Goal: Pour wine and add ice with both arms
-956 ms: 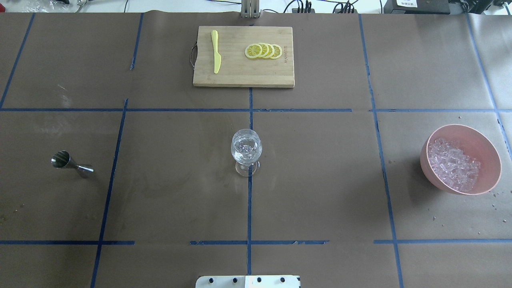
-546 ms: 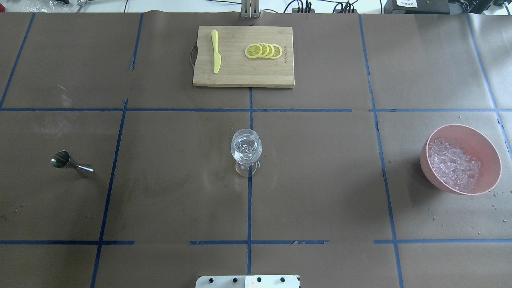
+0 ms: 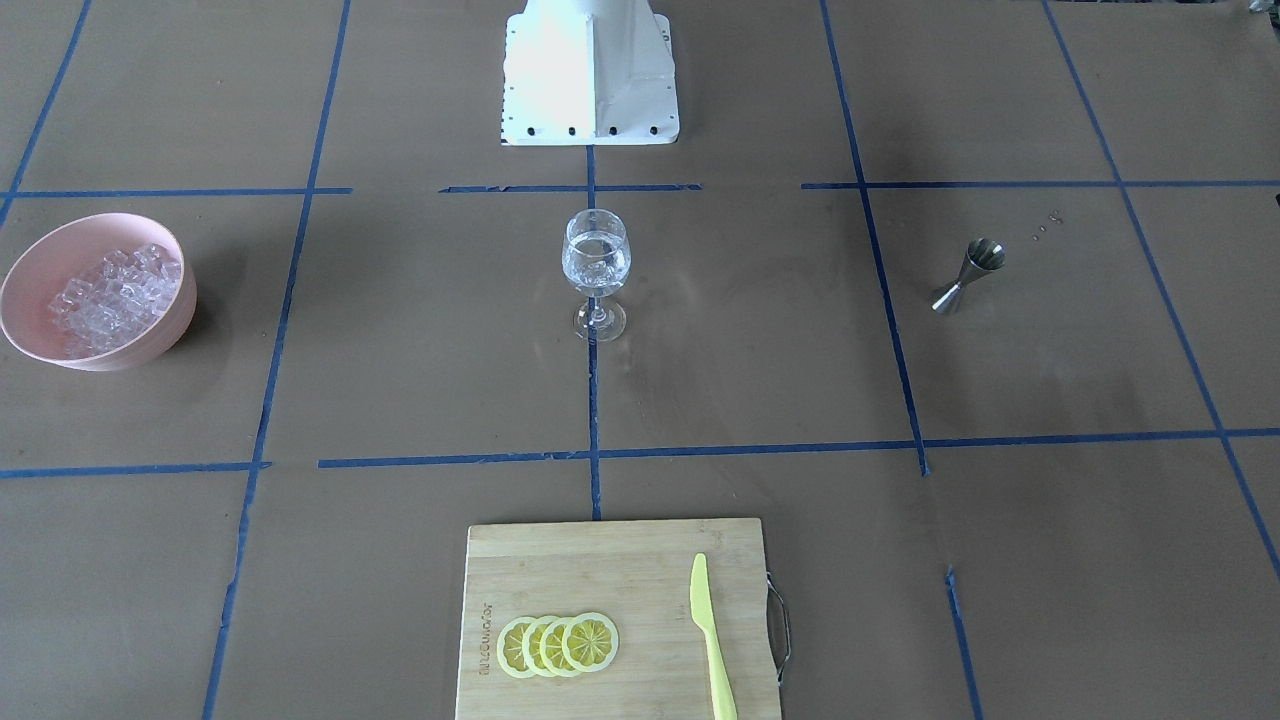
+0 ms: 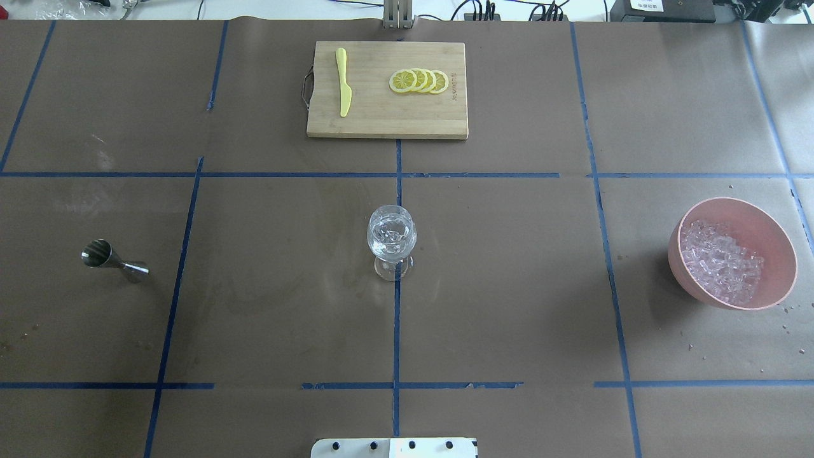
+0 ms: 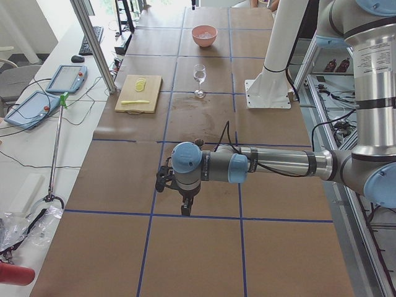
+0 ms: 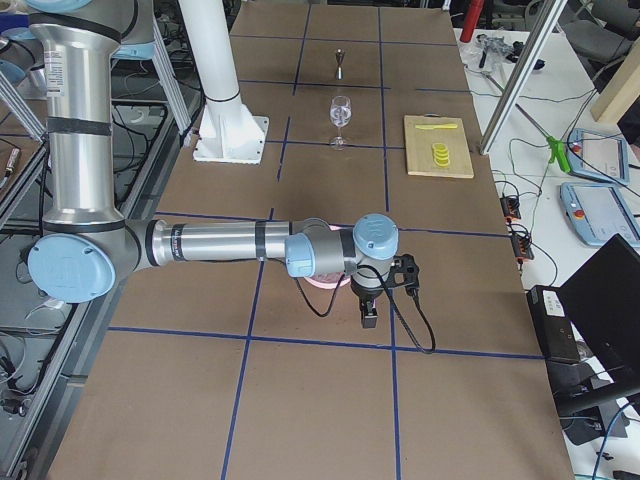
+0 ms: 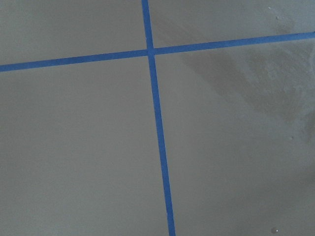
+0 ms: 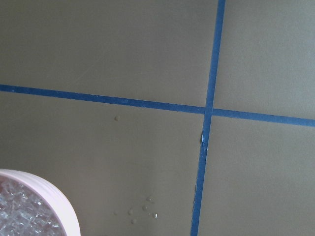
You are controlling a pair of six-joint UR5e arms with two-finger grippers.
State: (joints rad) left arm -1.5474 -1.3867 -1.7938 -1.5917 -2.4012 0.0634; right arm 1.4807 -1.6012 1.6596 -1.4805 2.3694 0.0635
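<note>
1. Because only the side views catch them, the left gripper [image 5: 185, 209] and right gripper [image 6: 367, 316] are seen pointing down over the brown paper. How wide their jaws stand cannot be told.
2. The right wrist and top views show droplets [image 8: 142, 209] beside the pink bowl [image 8: 49, 189]. The left wrist view shows only a blue tape cross [image 7: 150, 50].
3. Overhead count:
   - one wine glass [image 4: 392, 238] at centre, holding clear wine [image 3: 596, 262]
   - one bowl heaped with ice [image 4: 718, 261], far right
   - one steel jigger [image 4: 114, 261], far left
   - one cutting board [image 4: 381, 121]
   - four lemon slices [image 4: 420, 81]
   - one yellow knife [image 4: 343, 83]
4. The board's stamp is too small to read.
</note>
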